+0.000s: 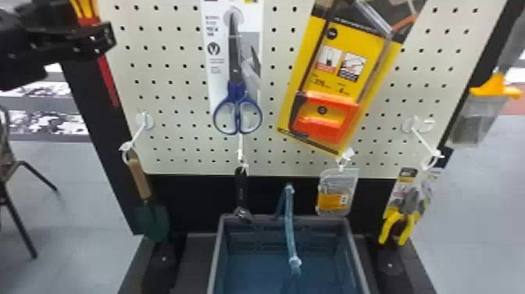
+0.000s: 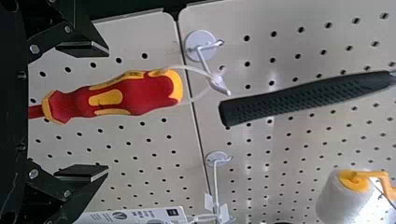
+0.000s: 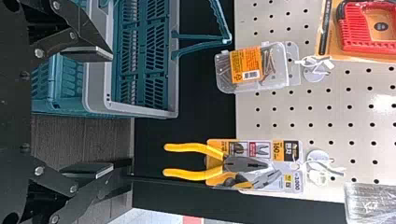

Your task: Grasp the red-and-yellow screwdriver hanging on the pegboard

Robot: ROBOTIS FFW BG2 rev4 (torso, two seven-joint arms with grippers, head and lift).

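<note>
Print is everywhere on the goods: the scissors (image 1: 237,113) hang in front of a white card (image 1: 216,47) with a round black emblem and fine lines of text, the yellow card (image 1: 300,101) behind the orange-handled saw (image 1: 324,125) bears two small pictures under a dark band, and the clear box (image 3: 280,70) has an orange label (image 3: 246,64) with a barcode. The pliers (image 3: 198,173) hang with a card carrying dark, yellow and white patches. The red-and-yellow screwdriver (image 2: 135,97) hangs from a white hook (image 2: 211,77) on the pegboard (image 2: 261,154) by a clear loop, at the board's left side in the head view. Its handle is glossy red with a yellow butt, yellow inlays and a yellow collar, leading to a red shaft (image 1: 107,80). The left gripper (image 1: 106,37) is beside it, jaws spread on either side of the screwdriver's line. The right gripper (image 3: 112,111) is parked near the basket (image 3: 140,113), jaws wide apart.
</note>
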